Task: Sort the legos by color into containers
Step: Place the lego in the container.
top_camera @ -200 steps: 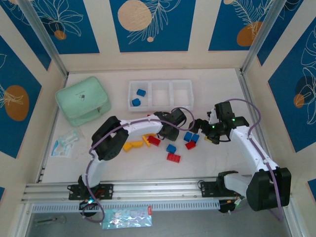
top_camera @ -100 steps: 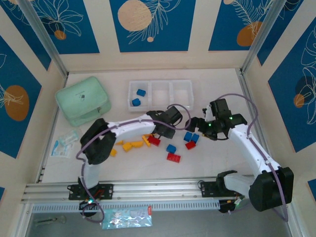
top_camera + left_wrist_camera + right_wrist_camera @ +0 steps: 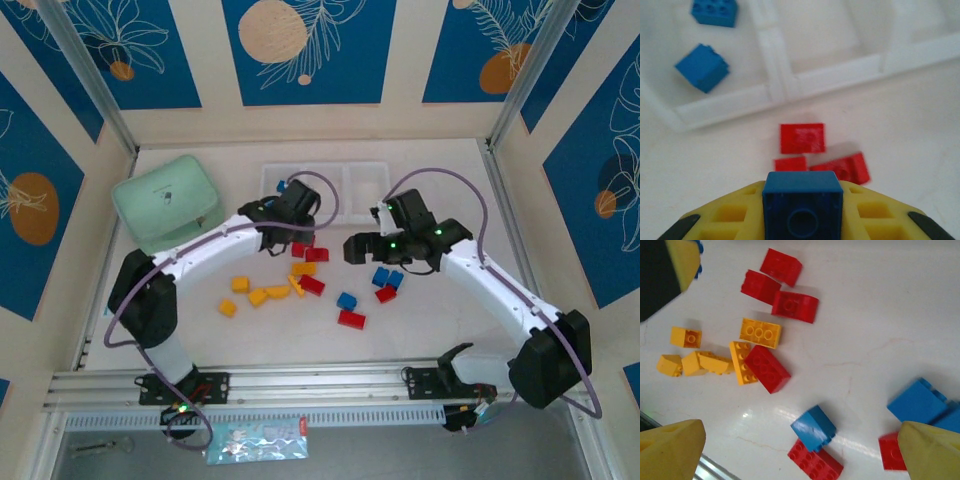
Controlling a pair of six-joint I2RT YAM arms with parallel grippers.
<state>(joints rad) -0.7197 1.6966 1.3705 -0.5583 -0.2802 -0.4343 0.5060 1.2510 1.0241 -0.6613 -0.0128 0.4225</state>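
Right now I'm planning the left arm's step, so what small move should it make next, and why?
Probably carry the blue brick held in the left gripper forward and left, over the tray compartment that holds two blue bricks; the gripper is short of the tray, above red bricks.

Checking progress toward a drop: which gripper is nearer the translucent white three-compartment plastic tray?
Left. The left gripper, jaws shut on a small blue plastic brick, hovers just short of the translucent white plastic tray's near wall; the right gripper, open, hangs farther back over loose bricks.
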